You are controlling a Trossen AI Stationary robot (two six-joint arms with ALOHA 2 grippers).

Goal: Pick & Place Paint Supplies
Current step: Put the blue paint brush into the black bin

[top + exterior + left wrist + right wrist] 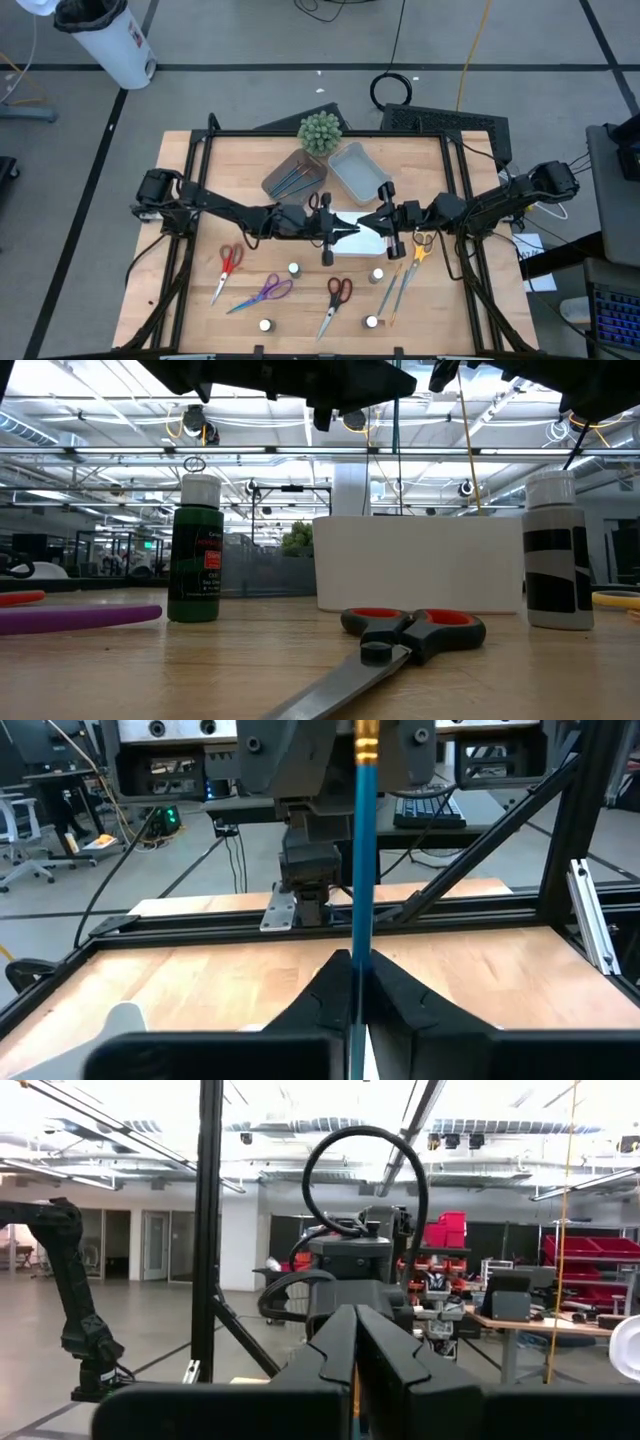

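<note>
My left gripper (356,982) is pinched tight on a blue-handled brush (364,870), which stands upright between my fingers above the white tray (362,240) at the table's middle. My right gripper (354,1342) hangs facing it over the same tray, fingers pressed together, though I cannot tell whether anything sits between them. On the wooden table (450,300) near the front lie 4 scissors, 4 white-capped bottles and 2 more brushes (398,290).

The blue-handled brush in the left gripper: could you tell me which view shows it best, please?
The left wrist view: the blue-handled brush stands upright, pinched by the left gripper. The high view hides it among the grippers over the white tray; the low and right wrist views do not show it clearly.
</note>
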